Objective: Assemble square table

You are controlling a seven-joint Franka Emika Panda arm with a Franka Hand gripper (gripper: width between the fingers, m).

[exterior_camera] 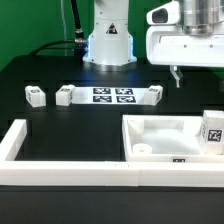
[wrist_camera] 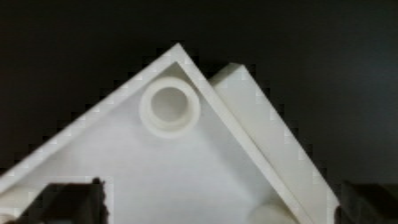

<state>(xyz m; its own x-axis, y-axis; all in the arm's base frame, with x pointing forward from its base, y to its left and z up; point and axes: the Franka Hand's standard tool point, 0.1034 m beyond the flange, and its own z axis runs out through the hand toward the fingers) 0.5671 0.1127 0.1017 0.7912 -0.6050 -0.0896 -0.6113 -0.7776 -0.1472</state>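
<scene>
Exterior view: the gripper [exterior_camera: 177,78] hangs under the arm's white wrist at the exterior view's right. It is above the black table [exterior_camera: 70,125] and clear of everything. Only one thin finger tip is plain here, so the spread of the jaws is hard to read from this side.

The square tabletop [exterior_camera: 170,135] lies below and nearer the camera than the fingers. Its raised rim faces up and one round corner hole [exterior_camera: 143,147] shows. Its near edge sits against the long border wall [exterior_camera: 90,174], which also runs up the exterior view's left.

A tagged leg block [exterior_camera: 213,130] stands at the slab's right end. Whether it rests on the slab or just behind it I cannot tell. Three more leg blocks [exterior_camera: 35,95] sit in a far row with the marker board [exterior_camera: 110,95], two to its left and one touching its right end.

Bare black table lies between that row and the slab, and inside the wall to the slab's left. The robot base [exterior_camera: 110,45] stands behind the board.

Wrist view: the two dark fingers [wrist_camera: 63,200] stand wide apart, gripping nothing. The tabletop's white face [wrist_camera: 160,160] shows between them. One corner of the slab points away from the fingers, with its corner hole [wrist_camera: 169,105] just inside the tip. The raised rim runs down both sides, with dark table beyond it. No finger touches the slab.
</scene>
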